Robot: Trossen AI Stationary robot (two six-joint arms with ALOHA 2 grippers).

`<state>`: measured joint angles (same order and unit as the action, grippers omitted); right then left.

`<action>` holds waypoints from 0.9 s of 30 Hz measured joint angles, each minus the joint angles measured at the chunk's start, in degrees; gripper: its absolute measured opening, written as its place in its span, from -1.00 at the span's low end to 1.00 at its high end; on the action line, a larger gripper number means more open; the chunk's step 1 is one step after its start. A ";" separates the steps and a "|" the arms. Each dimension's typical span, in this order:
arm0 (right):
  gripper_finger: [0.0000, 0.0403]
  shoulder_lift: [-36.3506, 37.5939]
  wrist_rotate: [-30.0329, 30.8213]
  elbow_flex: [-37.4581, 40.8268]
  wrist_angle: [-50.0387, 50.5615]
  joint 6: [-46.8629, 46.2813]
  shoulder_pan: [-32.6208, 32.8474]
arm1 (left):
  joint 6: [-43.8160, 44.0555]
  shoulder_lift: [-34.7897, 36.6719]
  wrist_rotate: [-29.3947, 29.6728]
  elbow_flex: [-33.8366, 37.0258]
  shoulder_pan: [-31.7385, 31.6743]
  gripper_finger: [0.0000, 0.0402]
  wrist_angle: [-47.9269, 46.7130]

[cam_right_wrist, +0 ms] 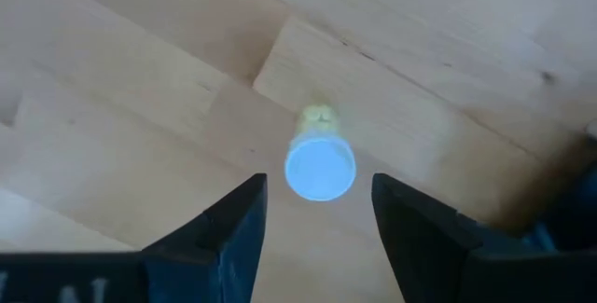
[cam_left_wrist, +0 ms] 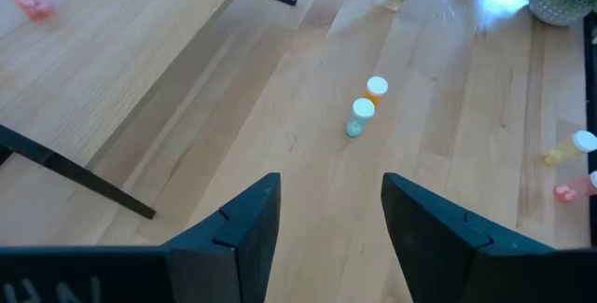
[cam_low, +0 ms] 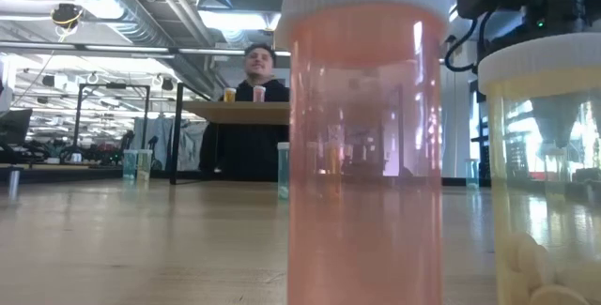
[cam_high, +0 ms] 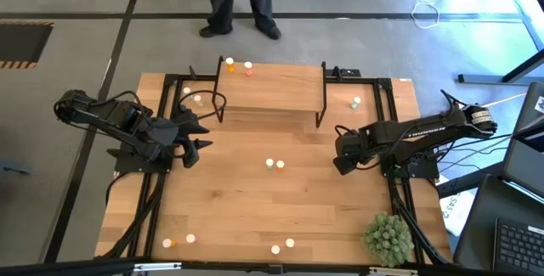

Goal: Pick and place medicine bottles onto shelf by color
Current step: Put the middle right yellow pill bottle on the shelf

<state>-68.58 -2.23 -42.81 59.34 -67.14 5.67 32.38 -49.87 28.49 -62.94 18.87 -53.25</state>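
My right gripper points straight down, open, over a pale yellow medicine bottle that stands upright on the table; its white cap shows between the two fingers, apart from both. My left gripper hangs open and empty over the table's left half, tipped toward an orange bottle and a pale green one at mid-table. The shelf stands at the far middle, with an orange bottle and a red-pink one on its far left corner.
More bottles stand near the front edge, beside the shelf's left legs and off its right end. A spiky green plant ball sits at the front right. A person stands beyond the far edge.
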 joint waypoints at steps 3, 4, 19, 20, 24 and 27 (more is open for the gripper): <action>-0.02 0.02 0.77 0.02 -0.50 -0.01 -0.10 | 0.00 0.00 0.00 0.00 0.00 -0.09 0.00; -0.02 0.02 0.97 0.02 -0.81 -0.02 -0.20 | 0.00 0.02 0.00 0.00 0.00 -0.09 0.00; -0.02 -4.81 1.22 0.02 -1.10 0.34 -0.59 | -0.07 0.00 -0.02 0.00 0.00 -0.09 -0.02; -0.02 -5.33 1.21 0.02 -1.10 0.39 -0.59 | -0.08 0.00 -0.01 0.00 0.00 -0.09 0.00; -0.02 -6.95 1.13 0.02 -1.37 0.58 -0.59 | -0.07 0.00 -0.02 0.00 0.00 -0.09 -0.02; -0.02 -7.68 1.06 0.02 -1.39 0.59 -0.59 | -0.07 0.00 -0.02 0.00 0.00 -0.09 -0.02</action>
<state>-76.26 -1.17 -42.78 57.95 -66.54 5.08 32.31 -49.86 28.47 -62.94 18.87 -53.28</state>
